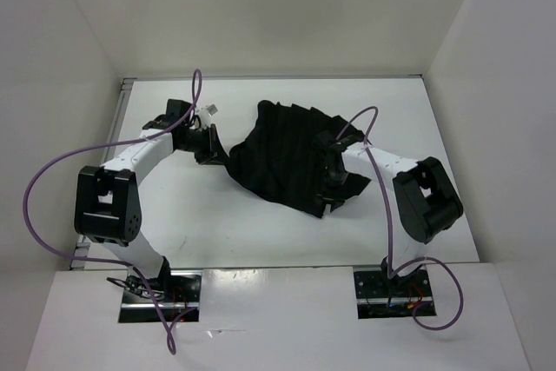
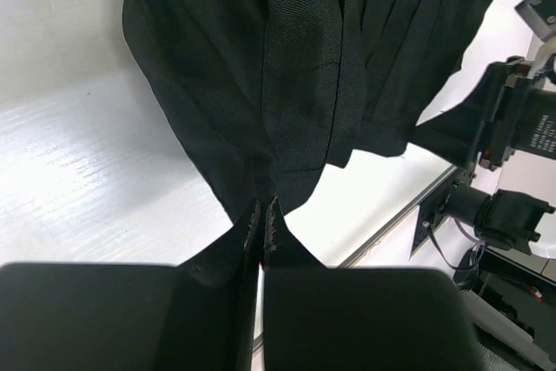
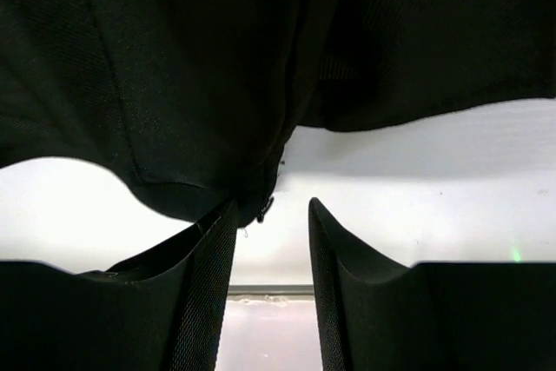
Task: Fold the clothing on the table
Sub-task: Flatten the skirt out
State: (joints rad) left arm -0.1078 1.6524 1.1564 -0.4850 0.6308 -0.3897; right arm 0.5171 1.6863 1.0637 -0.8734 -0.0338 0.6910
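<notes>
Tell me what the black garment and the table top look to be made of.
The garment: thin woven cloth, matte, by its fine weave and sharp pleats; fibre unclear. The table: hard, glossy white, probably laminate, given the glare on it.

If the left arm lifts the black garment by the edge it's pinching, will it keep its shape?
Probably not: the clothing lies in soft pleats and wrinkles, so it should sag and drape from the left gripper. It looks thin, likely light. Pushed, it would probably bunch on the glossy table.

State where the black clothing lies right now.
In the top view the clothing lies near the centre of the table, between the left claw and the right claw.
</notes>
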